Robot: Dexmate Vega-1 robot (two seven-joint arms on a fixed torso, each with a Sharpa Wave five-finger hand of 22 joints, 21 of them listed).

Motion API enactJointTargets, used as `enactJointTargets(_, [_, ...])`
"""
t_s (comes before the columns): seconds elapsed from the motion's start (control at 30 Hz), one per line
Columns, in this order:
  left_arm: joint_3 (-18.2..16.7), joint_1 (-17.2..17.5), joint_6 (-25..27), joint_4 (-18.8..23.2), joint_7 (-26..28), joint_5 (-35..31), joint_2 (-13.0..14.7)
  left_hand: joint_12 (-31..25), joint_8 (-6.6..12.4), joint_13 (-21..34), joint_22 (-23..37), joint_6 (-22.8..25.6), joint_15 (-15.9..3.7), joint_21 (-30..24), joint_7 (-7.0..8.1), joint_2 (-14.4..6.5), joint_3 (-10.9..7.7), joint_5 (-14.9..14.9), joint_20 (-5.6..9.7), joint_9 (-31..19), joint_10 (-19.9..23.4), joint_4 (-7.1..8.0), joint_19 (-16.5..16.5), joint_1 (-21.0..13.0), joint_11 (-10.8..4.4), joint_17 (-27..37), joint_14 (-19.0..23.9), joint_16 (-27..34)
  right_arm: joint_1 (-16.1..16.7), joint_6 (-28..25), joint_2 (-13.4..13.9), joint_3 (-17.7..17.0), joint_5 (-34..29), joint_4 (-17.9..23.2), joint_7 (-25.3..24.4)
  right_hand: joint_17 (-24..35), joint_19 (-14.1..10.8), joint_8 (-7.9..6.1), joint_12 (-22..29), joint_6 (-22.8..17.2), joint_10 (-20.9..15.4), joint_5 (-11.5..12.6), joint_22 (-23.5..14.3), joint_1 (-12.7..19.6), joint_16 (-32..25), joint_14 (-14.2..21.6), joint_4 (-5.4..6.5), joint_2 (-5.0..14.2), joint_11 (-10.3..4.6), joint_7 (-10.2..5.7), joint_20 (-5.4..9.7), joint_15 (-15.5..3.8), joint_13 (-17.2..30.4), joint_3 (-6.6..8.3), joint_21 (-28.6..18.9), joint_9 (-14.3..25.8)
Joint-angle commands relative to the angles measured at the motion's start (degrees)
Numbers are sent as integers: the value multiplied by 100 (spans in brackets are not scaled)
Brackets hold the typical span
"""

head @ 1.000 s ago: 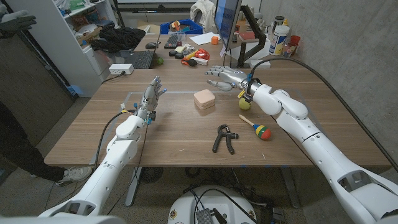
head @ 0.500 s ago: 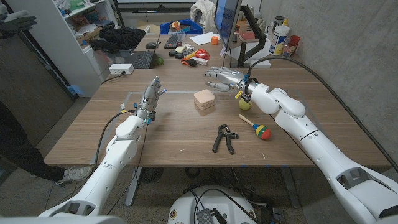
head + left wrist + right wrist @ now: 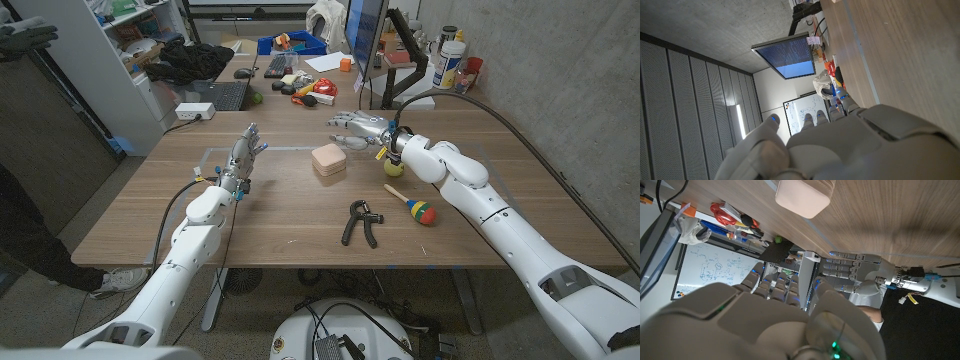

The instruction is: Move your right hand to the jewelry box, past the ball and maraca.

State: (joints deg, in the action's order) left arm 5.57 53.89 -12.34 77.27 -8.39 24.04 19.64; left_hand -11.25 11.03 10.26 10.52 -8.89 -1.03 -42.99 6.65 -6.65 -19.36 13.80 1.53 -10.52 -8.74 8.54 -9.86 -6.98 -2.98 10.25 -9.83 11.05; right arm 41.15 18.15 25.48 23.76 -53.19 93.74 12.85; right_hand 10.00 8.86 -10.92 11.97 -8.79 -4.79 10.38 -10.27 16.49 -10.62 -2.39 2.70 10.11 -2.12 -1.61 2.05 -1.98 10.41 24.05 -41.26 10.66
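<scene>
The right hand [image 3: 355, 127] is empty, its fingers spread apart. It hovers just behind the jewelry box [image 3: 328, 159], with the ball [image 3: 394, 167] and maraca [image 3: 411, 205] beside its arm. Next it should probably come down onto the box.

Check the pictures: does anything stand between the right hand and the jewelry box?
Nothing visible does. The right hand hovers just beyond the box, over bare table. The ball and maraca lie beside the arm.
</scene>
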Motion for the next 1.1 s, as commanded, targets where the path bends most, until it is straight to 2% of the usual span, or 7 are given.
enactJointTargets(0.03, [-8, 50, 8, 65, 25, 1, -6, -2, 29, 31, 13, 13, 24, 36, -2, -87, -34, 61, -35, -28, 20, -10, -486, -57, -9, 23, -127, 20, -14, -11, 26, 55, -39, 0, 82, 13, 50, 16, -21, -20, -15, 7, -20, 76, -5, -33, 18, 79, 40, 38, 226, -166, 7, 20, 6, 17])
enactJointTargets(0.2, [-4, 57, 8, 72, 31, 0, -11, 5, 17, 32, 14, -17, 33, 44, -3, -84, -33, 62, -36, -28, 5, -7, -491, -56, 5, 23, -139, 14, -22, -28, 23, 76, -66, 0, 115, 15, 47, -1, -11, -62, -38, 5, -21, 74, -9, -35, 35, 75, 24, 9, 227, -169, 8, 22, 11, 17])
enactJointTargets(0.33, [-6, 64, 7, 78, 34, 5, -14, 10, 13, 32, 14, -25, 34, 51, -5, -81, -31, 63, -36, -28, -6, -5, -495, -55, -10, 24, -146, 11, -36, -46, 19, 93, -62, 1, 185, 16, 48, 1, -14, -57, -31, 4, -21, 73, -12, -35, 44, 73, 31, 50, 228, -169, 8, 23, 15, 16])
enactJointTargets(0.5, [-2, 70, 13, 73, 37, 11, -21, 17, -1, 32, 15, -59, 41, 57, -10, -75, -25, 62, -34, -28, -31, 2, -495, -47, 22, 25, -163, 4, -67, -73, 15, 124, -87, -3, 262, 22, 58, -3, -24, -72, 2, -7, -24, 52, -9, -68, 84, 56, -39, -54, 232, -157, 10, 12, 31, 16])
enactJointTargets(0.77, [-3, 75, 1, 59, 24, 22, -24, 18, -2, 32, 17, -64, 40, 67, -15, -68, -16, 60, -34, -28, -49, 12, -496, -34, 37, 26, -164, 3, -104, -75, -5, 160, -109, -46, 262, 25, 74, 2, -30, -61, 27, -14, -25, 35, -8, -95, 114, 50, -42, -73, 227, -151, 12, 3, 46, 16])
enactJointTargets(0.8, [-2, 77, 1, 57, 19, 23, -23, 25, -10, 32, 17, -86, 49, 68, -22, -67, -15, 60, -38, -28, -72, 13, -494, -32, 46, 26, -164, 3, -115, -72, -6, 168, -110, -57, 274, 27, 73, -8, -20, -85, 5, -19, -26, 22, -13, -95, 130, 40, -30, -153, 226, -151, 13, -6, 50, 16])
enactJointTargets(1.1, [-9, 81, 6, 43, 8, 32, -14, 21, -10, 32, 18, -91, 38, 76, -18, -62, -6, 58, -31, -27, -85, 22, -487, -18, 64, 27, -175, -3, -167, -77, -30, 232, -144, -118, 305, 27, 73, -6, -15, -86, 2, -26, -26, 9, -15, -109, 155, 33, -38, -166, 228, -156, 15, -17, 61, 15])
